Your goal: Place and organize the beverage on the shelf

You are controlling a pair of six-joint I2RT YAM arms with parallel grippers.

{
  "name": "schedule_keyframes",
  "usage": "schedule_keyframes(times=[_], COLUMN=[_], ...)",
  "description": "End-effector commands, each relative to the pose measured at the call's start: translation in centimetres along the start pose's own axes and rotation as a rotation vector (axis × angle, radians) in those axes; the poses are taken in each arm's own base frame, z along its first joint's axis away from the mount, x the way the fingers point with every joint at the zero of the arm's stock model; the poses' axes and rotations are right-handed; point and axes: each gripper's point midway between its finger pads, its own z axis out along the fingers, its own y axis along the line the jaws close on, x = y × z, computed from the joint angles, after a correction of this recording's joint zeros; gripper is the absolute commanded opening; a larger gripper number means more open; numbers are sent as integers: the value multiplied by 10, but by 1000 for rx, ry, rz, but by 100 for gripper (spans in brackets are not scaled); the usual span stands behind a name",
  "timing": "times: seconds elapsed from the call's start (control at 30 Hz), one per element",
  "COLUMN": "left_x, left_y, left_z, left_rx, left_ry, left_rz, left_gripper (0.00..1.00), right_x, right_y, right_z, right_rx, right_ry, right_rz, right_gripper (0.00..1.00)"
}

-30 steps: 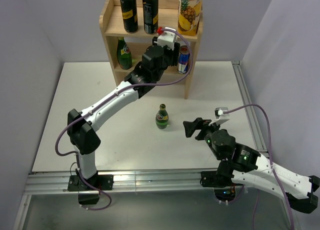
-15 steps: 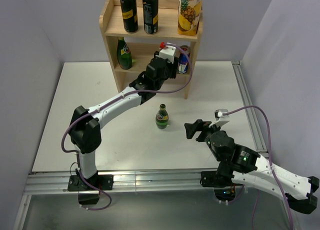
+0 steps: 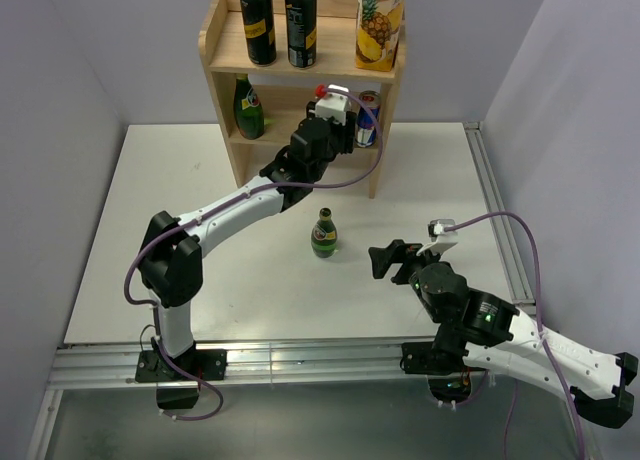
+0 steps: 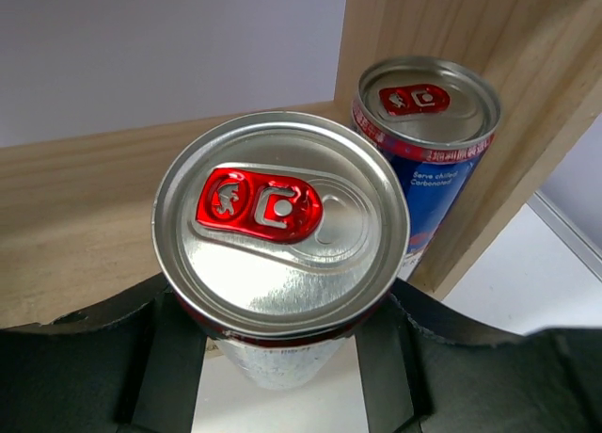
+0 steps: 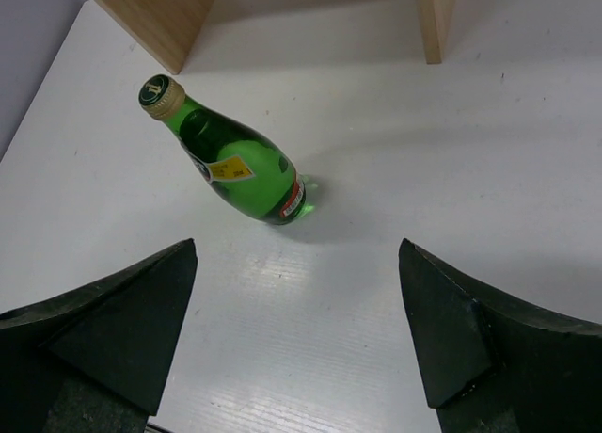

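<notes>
The left gripper (image 4: 282, 367) is clenched on a blue-and-silver can (image 4: 282, 231), held upright in the lower tier of the shelf (image 4: 85, 198), just left of a second can (image 4: 428, 99) (both red-tabbed). The right gripper (image 5: 296, 348) is spread wide and grasps nothing. Beyond it a green bottle (image 5: 235, 165) stands on the worktop (image 5: 451, 169).

**WORK SURFACE: LOAD STATUS**

You are working on one white table (image 3: 200, 280). Two items stand directly on it. The wooden shelf (image 3: 385, 140) sits at the far edge. One green bottle (image 3: 323, 234) stands upright near the middle, in front of the shelf and apart from it.
</notes>
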Motion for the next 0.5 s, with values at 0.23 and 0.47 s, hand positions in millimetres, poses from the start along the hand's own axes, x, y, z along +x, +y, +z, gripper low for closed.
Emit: schedule_keyframes(times=[0.23,0.47], left_x=[-61,-50], left_y=[-3,0], left_z=[19,33], left_rx=[-21,-42], left_ry=[-212,-200], left_rz=[-89,-97], left_gripper=[0,0], right_x=[-6,-4], right_y=[-2,-1], right_z=[3,3], right_rx=[19,17], right_ry=[-29,-24], right_rz=[20,13], right_gripper=[95,95])
